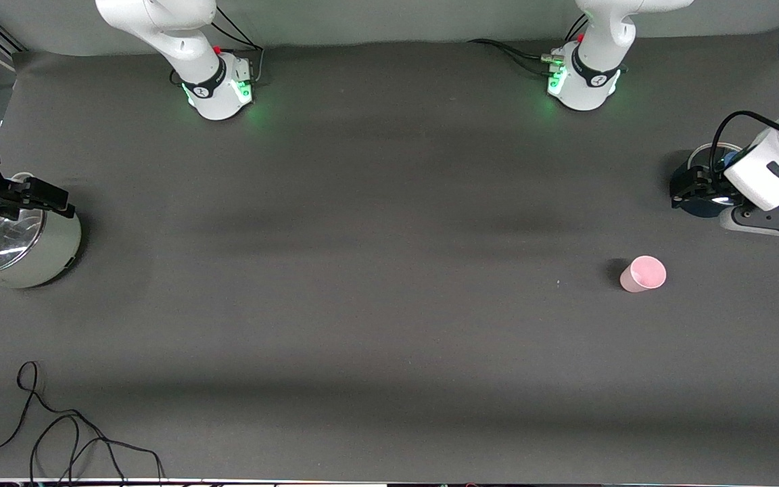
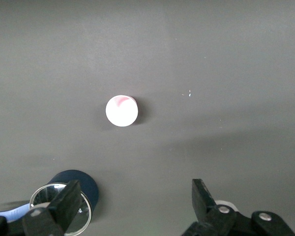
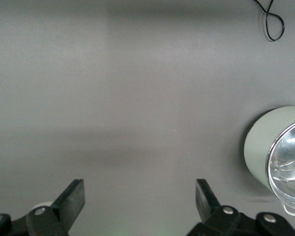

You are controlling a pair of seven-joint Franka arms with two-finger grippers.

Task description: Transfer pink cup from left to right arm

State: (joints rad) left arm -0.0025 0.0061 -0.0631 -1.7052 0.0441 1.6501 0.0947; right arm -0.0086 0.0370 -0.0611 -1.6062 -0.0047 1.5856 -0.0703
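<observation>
A big dark grey desk [image 1: 376,325] fills the whole picture, with soft shadow bands lying across it.

Closest to the front camera, a thin black cable [image 1: 58,433] curls on the desk near the right arm's end. It is well apart from everything else, so it should not bother anyone.

Farther up sits the pink cup [image 1: 643,274], toward the left arm's end. It stands upright on the desk with its open mouth up, and nothing touches it. That is a good way for it to stand, because an end effector can come down and close on its sides. The desk around it is bare, so I think the way to it is free.

A little farther from the camera than the cup is the left end effector [image 2: 132,206], up over a dark blue pot [image 2: 71,196] with a shiny inside. Its two black fingers [image 2: 69,199] are spread wide apart and hold nothing. It looks ready to move over the cup, but the pick-up is not yet done. The blue pot is the one thing near its path, so it should lift clear of it first.

At the right arm's end stands a pale green pot [image 1: 21,250] with a shiny silver inside. The right end effector [image 3: 140,201] waits high up and to one side of it, fingers spread wide and empty. It is well apart from the cup, so the hand-over will likely happen somewhere over the bare middle of the desk.
</observation>
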